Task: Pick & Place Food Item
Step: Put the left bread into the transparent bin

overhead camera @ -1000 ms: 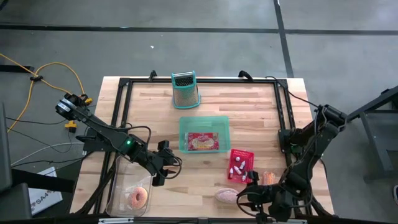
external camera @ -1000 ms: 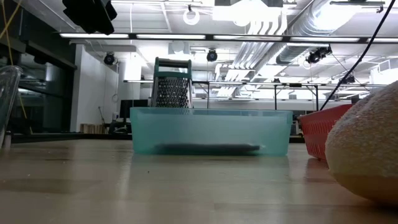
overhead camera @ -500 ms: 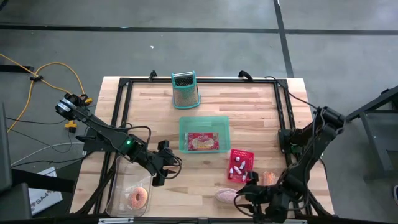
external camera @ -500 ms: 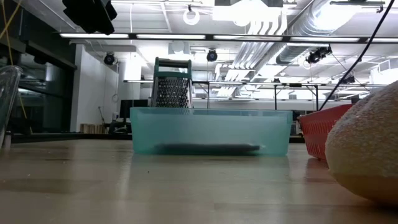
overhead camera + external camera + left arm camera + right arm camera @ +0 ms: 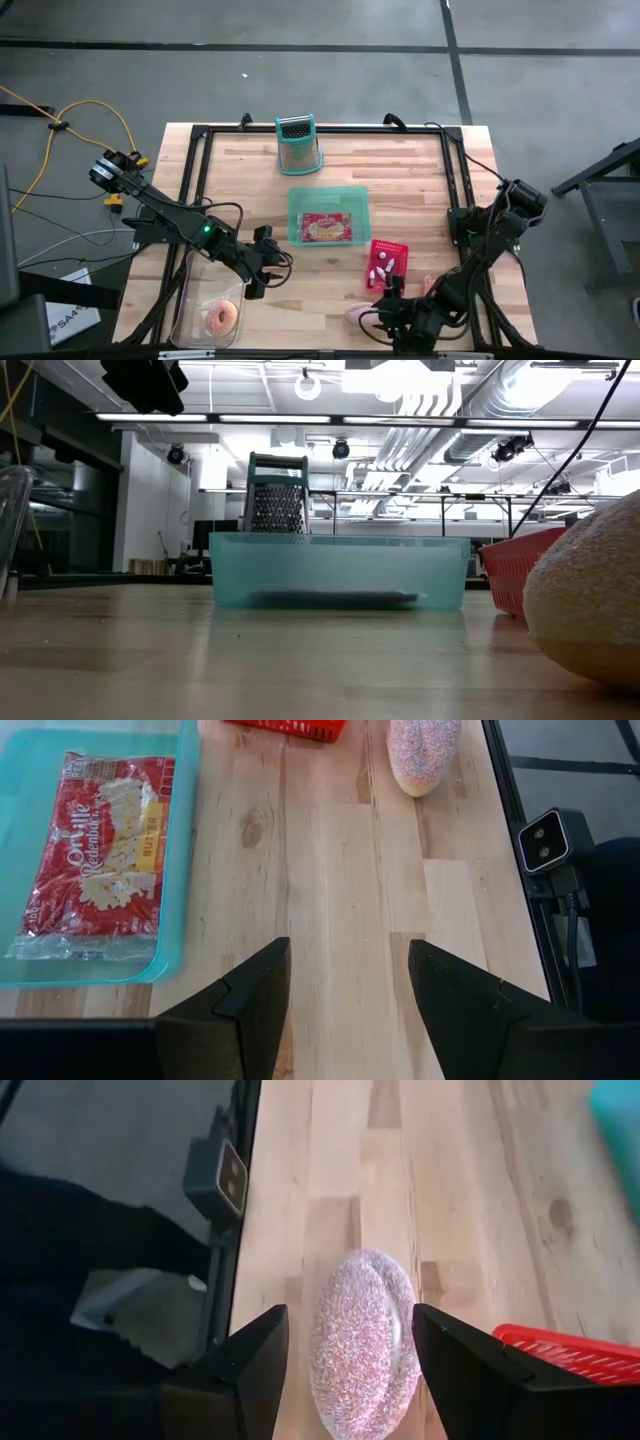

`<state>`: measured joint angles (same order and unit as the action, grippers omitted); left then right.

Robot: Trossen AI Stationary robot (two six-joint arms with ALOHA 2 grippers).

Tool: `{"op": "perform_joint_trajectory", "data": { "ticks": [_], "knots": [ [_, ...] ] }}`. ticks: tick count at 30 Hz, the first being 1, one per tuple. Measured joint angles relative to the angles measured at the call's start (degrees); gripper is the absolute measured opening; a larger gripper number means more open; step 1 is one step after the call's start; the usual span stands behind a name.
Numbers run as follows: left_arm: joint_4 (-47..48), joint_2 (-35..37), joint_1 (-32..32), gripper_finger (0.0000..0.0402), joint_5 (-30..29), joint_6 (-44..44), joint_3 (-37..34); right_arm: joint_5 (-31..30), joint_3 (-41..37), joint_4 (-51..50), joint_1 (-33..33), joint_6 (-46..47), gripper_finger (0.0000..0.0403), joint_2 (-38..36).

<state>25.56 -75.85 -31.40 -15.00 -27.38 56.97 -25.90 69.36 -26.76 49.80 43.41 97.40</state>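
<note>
A pink-speckled oval food item point(image 5: 360, 314) lies on the wooden table near its near edge; it also shows in the right wrist view point(image 5: 364, 1342) and large at the right of the low view point(image 5: 590, 600). My right gripper point(image 5: 385, 312) is open just to the right of it, and in the right wrist view point(image 5: 350, 1310) the item lies between and ahead of the fingertips, apart from them as far as shows. My left gripper point(image 5: 275, 262) is open and empty over bare table left of the teal tray point(image 5: 296, 200), which holds a red popcorn bag point(image 5: 326, 227).
A red basket point(image 5: 396, 248) with small items stands right of the tray, with an orange item point(image 5: 430, 285) beside it. A clear container point(image 5: 195, 290) with a donut point(image 5: 221, 319) stands at the near left. A metal grater point(image 5: 298, 143) stands at the far edge. A black frame point(image 5: 195, 160) rims the table.
My right gripper has gone down and slightly toward the table's left, closing on the speckled food item, with its fingers staying open. The item has not moved.
</note>
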Motion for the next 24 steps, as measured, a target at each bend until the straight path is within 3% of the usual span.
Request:
{"op": "perform_joint_trajectory", "data": {
  "ticks": [8, 15, 24],
  "knots": [
    [-0.1, 0.0, 0.0, 0.0198, 0.0, 0.0, 0.0, 2.4, 0.4, -0.5, -1.0, -1.7, 0.0204, 2.6],
    [-0.5, 0.0, 0.0, 0.0198, 0.0, 0.0, 0.0, 3.1, 5.4, -7.8, -1.1, -3.8, 0.0204, 6.2],
    [-1.1, 0.0, 0.0, 0.0198, 0.0, 0.0, 0.0, 5.5, 6.3, -5.0, -1.5, -3.0, 0.0204, 6.7]
  ]
}}
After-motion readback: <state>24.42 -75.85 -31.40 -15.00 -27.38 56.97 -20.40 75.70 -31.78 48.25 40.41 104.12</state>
